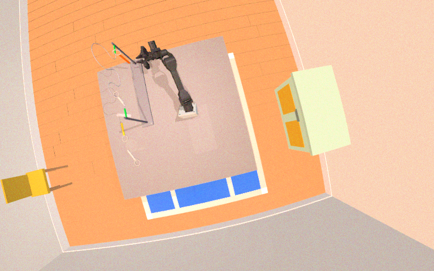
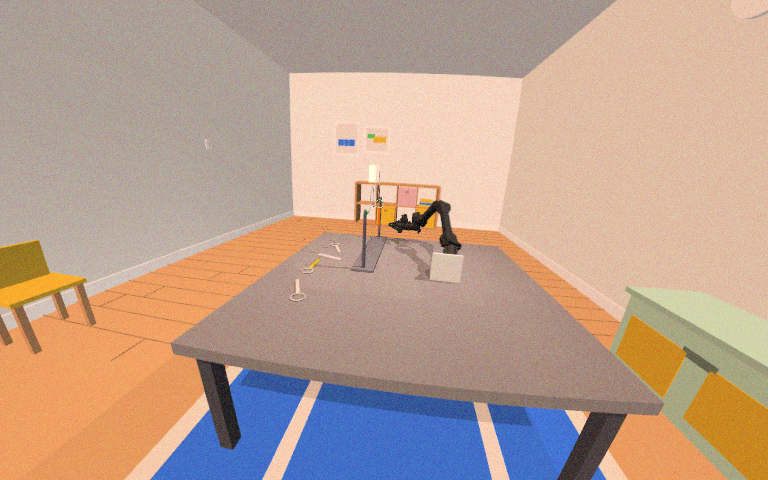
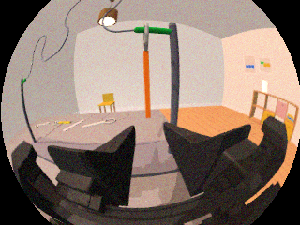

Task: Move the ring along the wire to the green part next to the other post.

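Note:
The orange handle (image 1: 124,58) (image 2: 377,217) (image 3: 146,84) hangs straight down from its ring (image 3: 145,30), which sits on the green wire part (image 1: 114,48) (image 3: 157,29) next to the dark far post (image 1: 123,53) (image 3: 172,69). My gripper (image 1: 140,60) (image 2: 395,226) (image 3: 149,127) is partly open and empty. It is level with the handle's lower half, a short way in front of it, with the handle showing in the gap beyond the fingertips. The thin grey wire (image 1: 92,52) (image 3: 67,18) loops away to the other post (image 1: 135,119) (image 3: 26,115) and its green part (image 1: 125,112) (image 3: 22,81).
The posts stand on a grey base plate (image 1: 143,92). Spare rings lie on the table: one with a yellow handle (image 1: 122,128) (image 2: 313,263) and two white ones (image 1: 131,156) (image 1: 120,99). The arm's white base block (image 2: 446,267) stands mid-table. A chair (image 2: 33,283) and a green cabinet (image 1: 315,108) stand off the table.

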Tool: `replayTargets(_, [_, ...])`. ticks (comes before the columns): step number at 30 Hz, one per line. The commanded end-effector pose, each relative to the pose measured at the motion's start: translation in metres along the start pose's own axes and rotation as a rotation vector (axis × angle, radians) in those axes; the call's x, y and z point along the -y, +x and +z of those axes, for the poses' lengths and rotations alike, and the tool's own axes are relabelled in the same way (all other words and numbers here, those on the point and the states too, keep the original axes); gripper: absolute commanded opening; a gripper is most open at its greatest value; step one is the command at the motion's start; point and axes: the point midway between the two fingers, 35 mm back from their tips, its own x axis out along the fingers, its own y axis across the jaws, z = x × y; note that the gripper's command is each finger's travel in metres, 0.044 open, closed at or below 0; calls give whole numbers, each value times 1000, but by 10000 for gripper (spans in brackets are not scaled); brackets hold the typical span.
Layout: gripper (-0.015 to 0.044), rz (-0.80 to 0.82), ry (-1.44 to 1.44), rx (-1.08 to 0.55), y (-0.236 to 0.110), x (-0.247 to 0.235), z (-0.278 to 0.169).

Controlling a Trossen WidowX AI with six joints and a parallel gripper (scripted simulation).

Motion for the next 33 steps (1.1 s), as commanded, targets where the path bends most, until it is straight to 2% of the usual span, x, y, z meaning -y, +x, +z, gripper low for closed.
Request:
replayTargets(1, [160,24,35,-1,-20,3,-41])
replayTargets(7, [160,24,35,-1,-18,4,-39])
replayTargets(14, [160,21,37,3,28,5,8])
replayTargets(33, [160,20,37,3,46,7,9])
